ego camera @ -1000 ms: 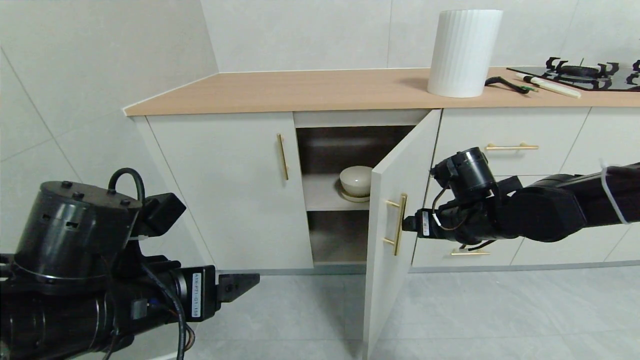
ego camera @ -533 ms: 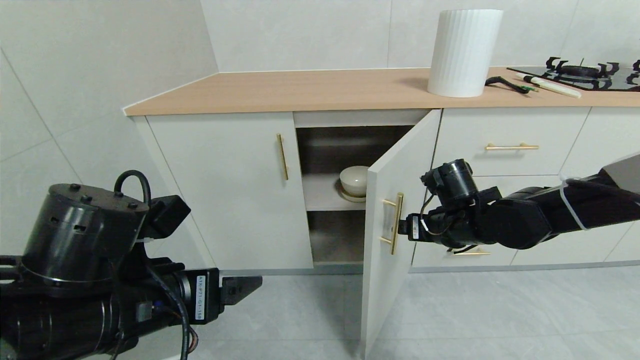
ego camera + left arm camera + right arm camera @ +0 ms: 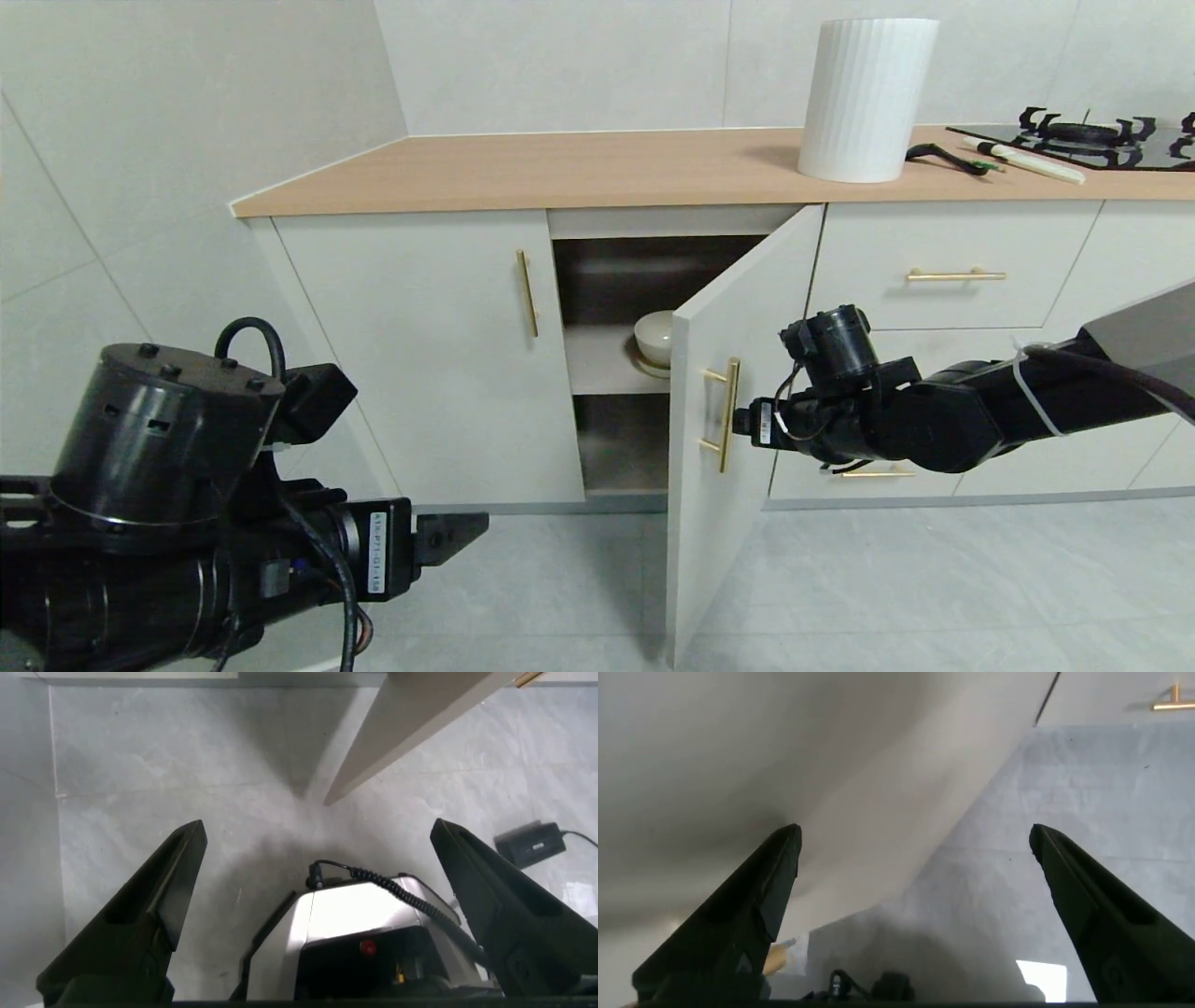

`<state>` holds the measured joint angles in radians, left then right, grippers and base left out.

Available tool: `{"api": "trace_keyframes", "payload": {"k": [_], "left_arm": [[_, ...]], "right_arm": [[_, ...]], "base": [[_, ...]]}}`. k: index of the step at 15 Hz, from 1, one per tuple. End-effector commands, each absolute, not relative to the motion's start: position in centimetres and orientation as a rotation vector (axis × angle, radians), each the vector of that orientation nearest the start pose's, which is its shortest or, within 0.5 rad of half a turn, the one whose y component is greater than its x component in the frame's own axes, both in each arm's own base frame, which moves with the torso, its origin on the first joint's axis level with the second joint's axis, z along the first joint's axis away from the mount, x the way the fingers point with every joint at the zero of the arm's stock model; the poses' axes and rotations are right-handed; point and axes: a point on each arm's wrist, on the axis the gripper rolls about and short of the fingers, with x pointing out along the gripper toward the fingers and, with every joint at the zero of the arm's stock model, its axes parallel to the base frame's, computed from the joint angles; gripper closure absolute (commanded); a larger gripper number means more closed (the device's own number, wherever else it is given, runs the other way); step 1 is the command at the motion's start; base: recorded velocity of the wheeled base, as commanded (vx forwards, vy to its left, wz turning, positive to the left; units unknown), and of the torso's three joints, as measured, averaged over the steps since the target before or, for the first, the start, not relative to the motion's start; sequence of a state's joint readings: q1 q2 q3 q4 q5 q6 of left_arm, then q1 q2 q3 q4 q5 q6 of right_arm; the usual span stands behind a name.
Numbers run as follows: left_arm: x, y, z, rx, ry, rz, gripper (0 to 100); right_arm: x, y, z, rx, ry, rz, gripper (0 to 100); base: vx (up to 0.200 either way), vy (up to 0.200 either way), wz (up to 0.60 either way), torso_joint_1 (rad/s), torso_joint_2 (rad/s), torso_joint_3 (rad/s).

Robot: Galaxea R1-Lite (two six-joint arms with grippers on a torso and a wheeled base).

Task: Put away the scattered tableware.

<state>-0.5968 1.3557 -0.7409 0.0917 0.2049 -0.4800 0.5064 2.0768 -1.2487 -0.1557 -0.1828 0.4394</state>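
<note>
Two arms out, and the right gripper (image 3: 744, 422) is nearer: fingers spread wide, tips just beside the upright gold handle (image 3: 724, 414) of the half-open cupboard door (image 3: 714, 560). Behind that door, leftward of the gripper, the bowl (image 3: 653, 334) sits on the shelf (image 3: 597, 362). The right wrist view puts pale door panel between the fingers; contact we can't confirm. Meanwhile the left gripper (image 3: 318, 849), wide too, hangs low over the floor (image 3: 887, 579).

A cream bowl (image 3: 652, 336), an off-white cabinet door (image 3: 714, 560) with a gold handle (image 3: 726, 413), a wood-grained tan countertop (image 3: 560, 173), a white vertically ribbed container (image 3: 866, 98) and faintly veined grey floor tiles (image 3: 887, 588) are seen.
</note>
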Motion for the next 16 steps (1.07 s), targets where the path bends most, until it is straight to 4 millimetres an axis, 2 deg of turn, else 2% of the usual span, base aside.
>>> {"api": "trace_keyframes", "payload": {"k": [1, 6, 10, 16], "left_arm": [[16.8, -10.9, 18.7, -0.179, 0.724, -0.208, 0], [16.9, -10.9, 18.8, -0.183, 0.717, -0.21, 0], [16.9, -10.9, 18.8, -0.18, 0.714, -0.202, 0], [16.8, -10.9, 18.7, -0.177, 0.718, -0.202, 0]], "right_arm": [[35.1, 19.1, 11.9, 0.194, 0.69, 0.165, 0], [34.8, 19.9, 12.1, 0.223, 0.68, 0.181, 0], [34.4, 21.3, 12.7, 0.301, 0.672, 0.2, 0], [36.3, 23.1, 13.7, 0.538, 0.634, 0.169, 0]], "base": [[0.2, 0.0, 0.0, 0.002, 0.0, -0.007], [0.2, 0.0, 0.0, 0.0, 0.0, 0.002], [0.0, 0.0, 0.0, 0.0, 0.0, 0.0], [0.0, 0.0, 0.0, 0.0, 0.0, 0.0]]}}
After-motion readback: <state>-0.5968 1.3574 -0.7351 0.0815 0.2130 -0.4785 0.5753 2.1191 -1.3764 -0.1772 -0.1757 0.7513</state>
